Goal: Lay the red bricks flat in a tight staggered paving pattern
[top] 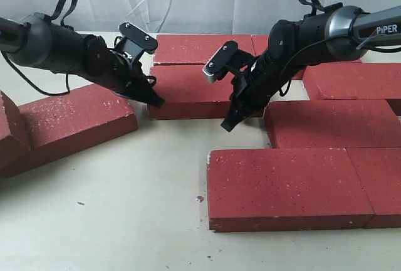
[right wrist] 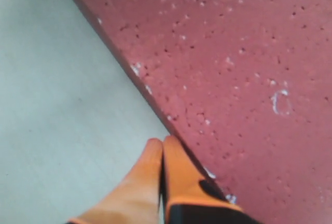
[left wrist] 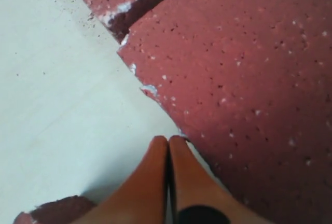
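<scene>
Several red bricks lie flat on the pale table (top: 125, 208). The centre brick (top: 188, 89) sits in front of a back brick (top: 200, 48). My left gripper (top: 156, 103) is shut on nothing, its tips down at the centre brick's left end. In the left wrist view the shut fingers (left wrist: 155, 156) rest beside that brick's (left wrist: 238, 68) chipped edge. My right gripper (top: 227, 125) is also shut and empty, low at the centre brick's front edge. In the right wrist view its fingertips (right wrist: 171, 154) touch the side of a brick (right wrist: 233, 68).
A tilted brick (top: 69, 123) lies at the left beside another at the view's edge (top: 9, 130). Two bricks form the front row (top: 282, 186) (top: 382, 186); others lie at the right (top: 332, 123) (top: 354, 79) and back right (top: 260, 42). Small crumbs (top: 199, 198) dot the table.
</scene>
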`<move>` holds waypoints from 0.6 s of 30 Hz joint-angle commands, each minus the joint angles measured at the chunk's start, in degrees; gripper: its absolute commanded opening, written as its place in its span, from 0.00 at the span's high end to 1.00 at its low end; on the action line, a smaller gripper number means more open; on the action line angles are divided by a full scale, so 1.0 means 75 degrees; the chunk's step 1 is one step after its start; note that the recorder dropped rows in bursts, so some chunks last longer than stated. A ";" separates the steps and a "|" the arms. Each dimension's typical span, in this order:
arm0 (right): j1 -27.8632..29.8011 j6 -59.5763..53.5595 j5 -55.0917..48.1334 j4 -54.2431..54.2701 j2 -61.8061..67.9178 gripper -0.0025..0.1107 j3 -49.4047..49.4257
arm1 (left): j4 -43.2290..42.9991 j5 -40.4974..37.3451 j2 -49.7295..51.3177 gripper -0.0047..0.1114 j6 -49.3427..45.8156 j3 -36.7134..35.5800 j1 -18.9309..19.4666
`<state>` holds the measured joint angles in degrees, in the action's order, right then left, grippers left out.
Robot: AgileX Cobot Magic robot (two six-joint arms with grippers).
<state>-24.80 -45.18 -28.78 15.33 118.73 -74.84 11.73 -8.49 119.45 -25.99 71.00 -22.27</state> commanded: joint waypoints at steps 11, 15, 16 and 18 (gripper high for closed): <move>0.0045 0.0206 0.0012 -0.0310 -0.0094 0.99 -0.0061 | 0.0099 0.0464 0.0048 0.96 0.0011 0.0063 -0.0567; 0.0045 0.0421 -0.0310 -0.0382 -0.0361 0.99 -0.0061 | 0.0099 0.0631 0.0178 0.96 0.0011 0.0063 -0.0584; 0.0045 0.0473 -0.0421 -0.0423 -0.0430 0.99 -0.0061 | 0.0099 0.0639 0.0213 0.96 0.0011 0.0085 -0.0584; 0.0045 0.0630 -0.0686 -0.0499 -0.0575 0.99 -0.0061 | 0.0099 0.0556 0.0295 0.96 0.0011 0.0182 -0.0584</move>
<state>-24.73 -42.05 -31.49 12.56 116.34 -74.84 11.84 -4.48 120.93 -25.99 71.55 -26.27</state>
